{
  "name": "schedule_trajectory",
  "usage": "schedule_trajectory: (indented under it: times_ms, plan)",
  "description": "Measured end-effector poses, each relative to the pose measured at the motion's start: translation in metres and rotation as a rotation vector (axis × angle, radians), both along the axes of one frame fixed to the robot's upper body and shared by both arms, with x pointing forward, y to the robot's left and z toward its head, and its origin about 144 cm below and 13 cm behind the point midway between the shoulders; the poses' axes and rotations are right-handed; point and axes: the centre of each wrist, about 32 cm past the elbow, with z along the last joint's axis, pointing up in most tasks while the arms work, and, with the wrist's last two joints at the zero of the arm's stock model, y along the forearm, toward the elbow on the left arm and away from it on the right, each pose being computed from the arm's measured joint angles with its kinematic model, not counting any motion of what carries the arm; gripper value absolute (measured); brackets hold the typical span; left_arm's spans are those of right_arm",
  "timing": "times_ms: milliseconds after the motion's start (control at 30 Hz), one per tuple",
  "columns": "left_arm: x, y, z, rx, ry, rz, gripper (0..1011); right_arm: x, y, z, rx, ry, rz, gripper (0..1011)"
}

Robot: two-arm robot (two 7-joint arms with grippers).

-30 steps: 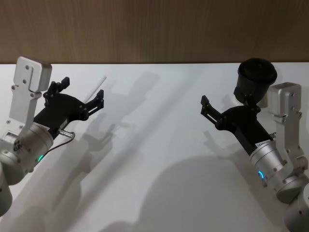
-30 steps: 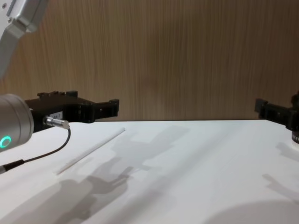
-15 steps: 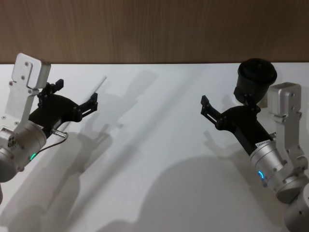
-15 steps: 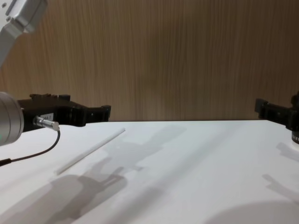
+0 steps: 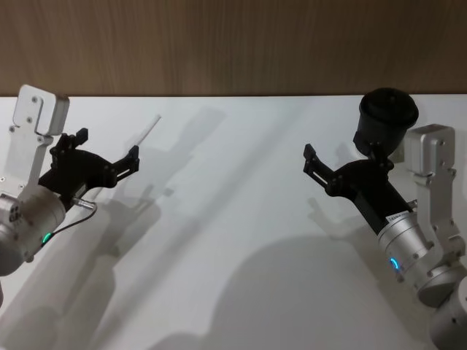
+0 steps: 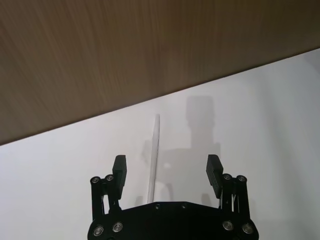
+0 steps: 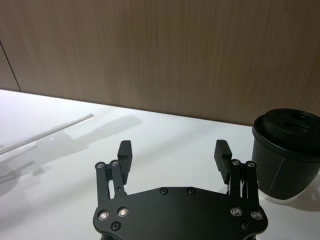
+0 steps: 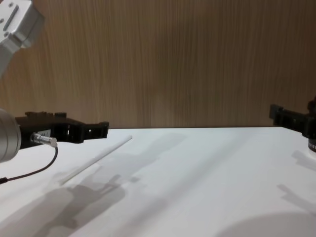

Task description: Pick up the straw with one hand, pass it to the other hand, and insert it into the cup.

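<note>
**Straw flat on the table under the open left gripper**

One straw [image 5: 150, 127], a thin, straight, smooth white tube, lies flat on the matte white table [image 5: 233, 219], at its far left. It runs slantwise towards the wood-grain wall [image 5: 219, 44]. The left gripper [image 5: 108, 144], black and blocky on a silver cylindrical wrist, hangs above the straw's near part and hides that part in the head view. Its two fingers are spread wide and grasp nothing. In the left wrist view the straw [image 6: 154, 157] runs lengthwise between the fingers of this gripper [image 6: 167, 165]. The chest view shows the gripper [image 8: 96, 129] clear of the tabletop and the straw [image 8: 96, 159] resting on it. A thin black cable [image 8: 34, 168] with a metal plug loops from the wrist.

One cup [image 5: 387, 117], round, dark and capped by a black lid, stands at the far right. The right gripper [image 5: 341, 157], also two-fingered, is released and empty. One of its fingers is just beside the cup [image 7: 290, 150], well apart from the straw [image 7: 47, 132].
</note>
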Motion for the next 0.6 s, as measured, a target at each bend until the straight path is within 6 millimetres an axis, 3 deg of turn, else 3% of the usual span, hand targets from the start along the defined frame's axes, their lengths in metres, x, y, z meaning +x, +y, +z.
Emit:
schedule_trajectory:
  times_ms: [600]
  plan:
    - [0.0079, 0.0052, -0.0090, -0.036, 0.075, 0.043, 1003, 0.0000, 0.0000, 0.0000, 0.000, 0.000, 0.000, 1001]
